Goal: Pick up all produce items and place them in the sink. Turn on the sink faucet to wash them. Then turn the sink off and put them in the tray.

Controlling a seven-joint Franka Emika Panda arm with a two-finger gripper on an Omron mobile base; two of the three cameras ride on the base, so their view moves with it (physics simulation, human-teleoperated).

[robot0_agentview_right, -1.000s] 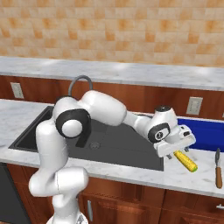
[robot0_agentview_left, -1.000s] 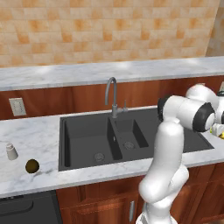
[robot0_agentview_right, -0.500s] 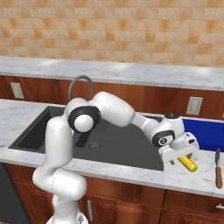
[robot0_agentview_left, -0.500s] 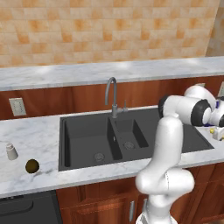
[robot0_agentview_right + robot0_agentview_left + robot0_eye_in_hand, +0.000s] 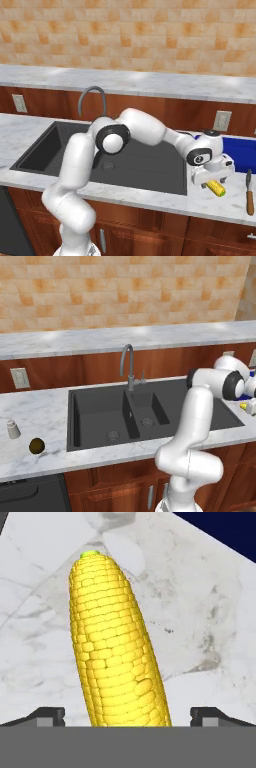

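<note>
Corn cob (image 5: 112, 647) lay on the counter (image 5: 200, 200) right of the sink (image 5: 125, 165), between the gripper's (image 5: 212, 181) wide-apart jaws, where an off-centre squeeze could roll it away.

The small cob of corn (image 5: 112, 647) between the open finger tips is bright yellow in neat kernel rows, with a pale green tip at its far end. Under it the stone counter (image 5: 35, 612) is white with grey veining, and beyond lies the flat deep-blue tray (image 5: 225, 527).
</note>
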